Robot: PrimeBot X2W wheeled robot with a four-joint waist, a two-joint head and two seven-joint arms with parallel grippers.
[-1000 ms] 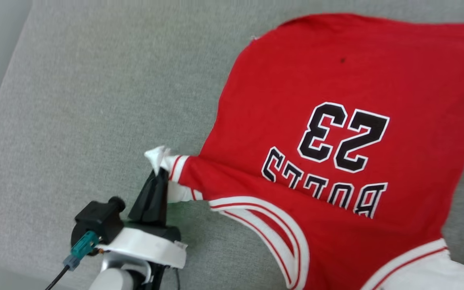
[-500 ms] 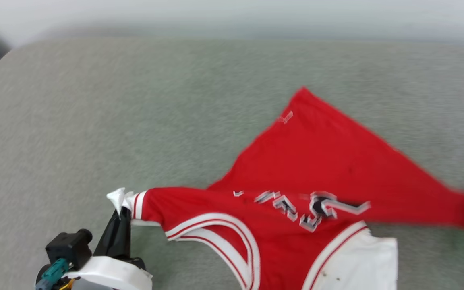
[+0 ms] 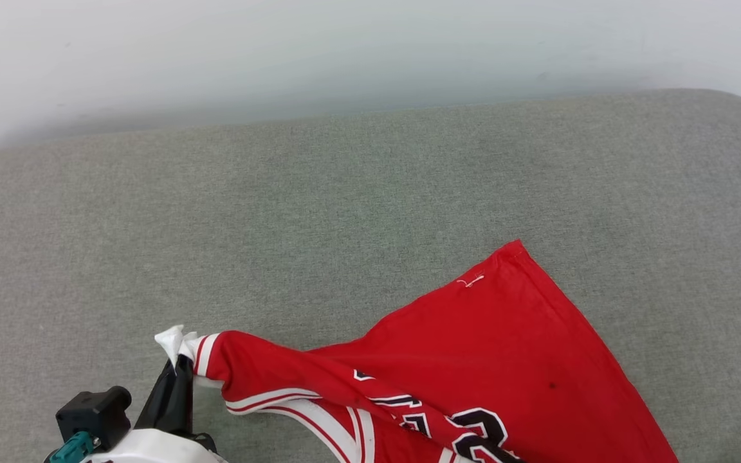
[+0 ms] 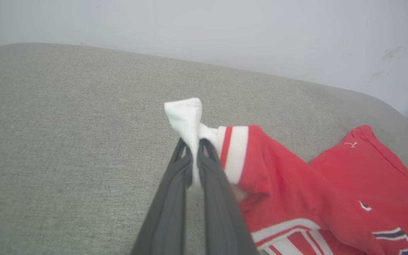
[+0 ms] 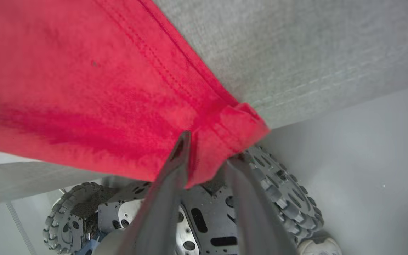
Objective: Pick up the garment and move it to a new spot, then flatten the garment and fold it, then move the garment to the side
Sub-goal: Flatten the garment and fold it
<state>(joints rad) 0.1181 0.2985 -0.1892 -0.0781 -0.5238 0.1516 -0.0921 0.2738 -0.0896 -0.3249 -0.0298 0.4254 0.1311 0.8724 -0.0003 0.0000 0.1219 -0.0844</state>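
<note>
1. My left gripper is pressed together on the white sleeve tip of the shirt. The tip pokes out above my fingertips, and the striped cuff sits just beside them.
2. From that pinch the shirt runs to the right across the grey pad. It is raised and twisted near my fingers, and the black print is partly rolled over at the head view's bottom edge.
3. One red hem corner points away from me and rests on the pad, well short of the far edge.
4. My right gripper has another red hem corner between its open fingers. It does so right at the pad's near edge, with my wheeled base below.
5. The pad's far edge meets a pale wall, and the far right corner of the pad is rounded.
6. Bare pad lies open to the left of the shirt and all along beyond it, up to that far edge.
</note>
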